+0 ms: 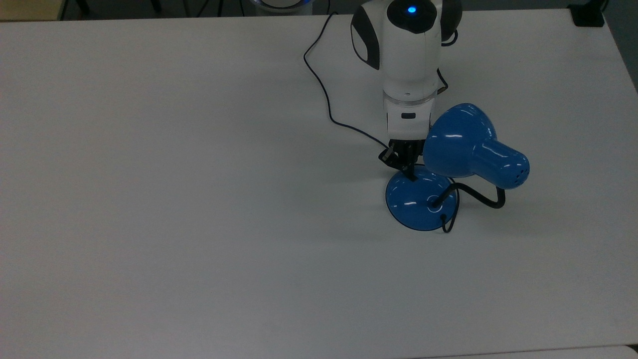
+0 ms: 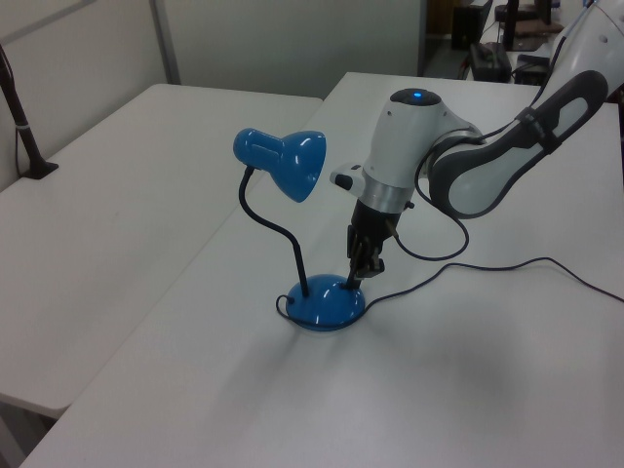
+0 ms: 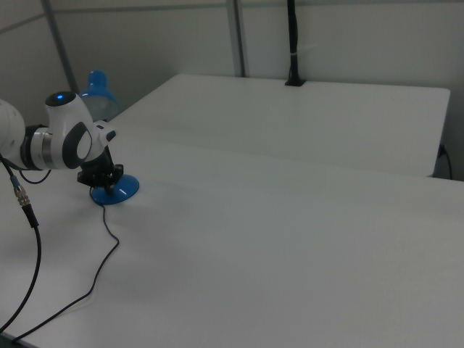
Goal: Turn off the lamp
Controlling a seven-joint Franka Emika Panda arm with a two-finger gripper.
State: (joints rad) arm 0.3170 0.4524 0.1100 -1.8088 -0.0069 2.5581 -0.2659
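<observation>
Light: even, dim overhead room light on the white counter point(image 1: 174, 199); no bright pool.
Shadows: soft, faint ones beside the lamp point(image 1: 451, 164) base.
Glare: small streaks on the blue shade, blue glow on the arm.
Focus: slightly soft, grainy.

I'm in a lab or office-type workroom: plain white tables point(image 2: 117, 185) pushed side by side, grey partition walls point(image 3: 348, 43) with metal posts point(image 3: 235, 36), a black pole point(image 3: 292, 43) clamped at a table's far edge, and dark equipment point(image 2: 487, 49) on the floor in the left view's background.
</observation>
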